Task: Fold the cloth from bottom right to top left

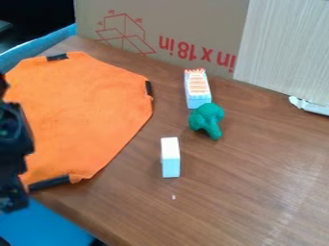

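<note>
Unclear whether the gripper [13, 137] is released or clenched, at left edge. Cloth [80, 105]: orange, many-sided, mostly smooth, spread on left part of wooden table [257, 178], dark strips [49, 183] at its edges (three seen). Long axis runs roughly top to bottom in view; long slanted edge faces lower right. Cardboard [193, 19] behind has upside-down red print.

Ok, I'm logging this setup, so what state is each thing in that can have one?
Cloth: spread out, largely flat, slightly rumpled at its near edge.
Broccoli: tipped over, its stem toward the camera.
Cardboard: standing upright at the back.
White and light blue block: resting apart from the broccoli.
Robot arm: at the left edge, partly hiding the cloth.
</note>
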`<state>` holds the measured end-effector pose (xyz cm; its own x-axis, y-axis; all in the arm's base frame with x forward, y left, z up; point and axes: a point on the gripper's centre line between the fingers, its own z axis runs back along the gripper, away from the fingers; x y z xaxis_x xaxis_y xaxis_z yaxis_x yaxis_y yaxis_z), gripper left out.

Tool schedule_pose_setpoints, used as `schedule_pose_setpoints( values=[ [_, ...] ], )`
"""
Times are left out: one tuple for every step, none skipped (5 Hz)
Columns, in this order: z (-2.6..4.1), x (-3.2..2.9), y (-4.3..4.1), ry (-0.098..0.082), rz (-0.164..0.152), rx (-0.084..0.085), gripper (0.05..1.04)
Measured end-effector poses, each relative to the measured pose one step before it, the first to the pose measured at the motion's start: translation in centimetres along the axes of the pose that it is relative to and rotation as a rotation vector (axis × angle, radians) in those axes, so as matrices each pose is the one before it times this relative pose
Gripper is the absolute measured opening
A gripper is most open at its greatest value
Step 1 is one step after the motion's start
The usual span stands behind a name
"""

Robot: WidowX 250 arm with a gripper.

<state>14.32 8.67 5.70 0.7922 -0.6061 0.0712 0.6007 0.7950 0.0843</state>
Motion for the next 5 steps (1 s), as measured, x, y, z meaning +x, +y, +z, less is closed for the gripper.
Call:
schedule_pose_setpoints(
  values=[
    [-0.727, 0.872, 0.221, -0.0094, -0.0069, 0.045, 1.001],
    [-0.81, 0.857, 0.654, 0.0004, 0.0011, 0.0395, 1.001],
    [-1.0, 0.175, 0.439, 0.0283, 0.0076, 0.0142, 0.969],
    [-0.034, -0.112, 0.306, 0.0215, -0.0088, 0.0258, 0.786],
    [0.027, -0.064, 0.035, 0.0038, -0.0062, 0.0025, 0.657]
  ],
)
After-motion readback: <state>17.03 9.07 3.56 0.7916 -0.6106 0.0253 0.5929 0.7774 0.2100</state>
